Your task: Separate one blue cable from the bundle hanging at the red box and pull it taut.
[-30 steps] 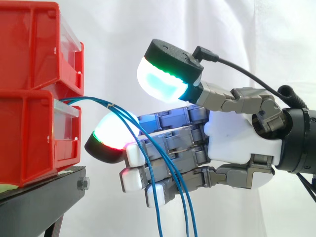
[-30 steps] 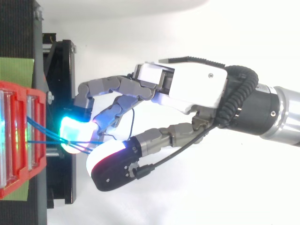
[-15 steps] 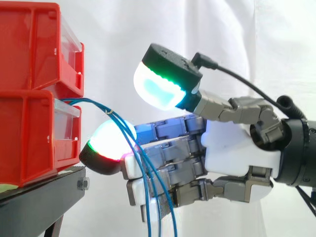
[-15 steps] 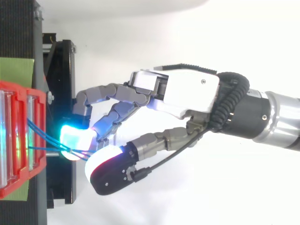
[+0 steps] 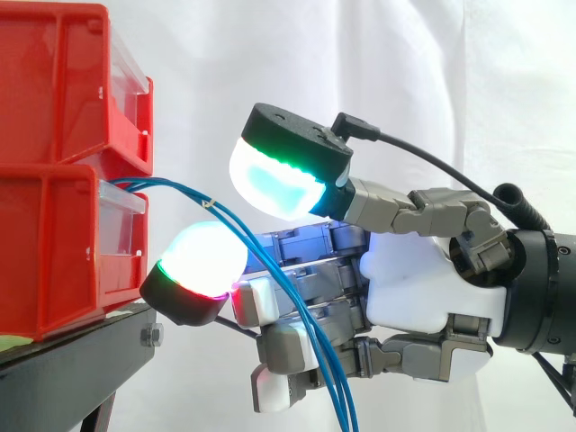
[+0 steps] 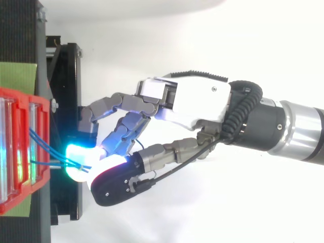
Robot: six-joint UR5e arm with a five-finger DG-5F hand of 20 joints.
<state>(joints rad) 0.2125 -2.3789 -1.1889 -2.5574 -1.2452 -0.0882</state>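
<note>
Beside the red box (image 5: 54, 243), blue cables (image 5: 337, 391) slant down across the hand (image 5: 414, 288), its thumb and fingers parted, gripping nothing.

Side camera, close and level, faces stacked red plastic bins (image 5: 54, 234) at nine o'clock; overhead camera, looking down, shares them.

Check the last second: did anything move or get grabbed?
The hand moved in toward the red bins and dropped slightly, closing in on the blue cables. The hanging strands now run closer together. I can't confirm a grip on any strand. The bins, the black stand and the spot where the cables leave the bin are unchanged.
</note>
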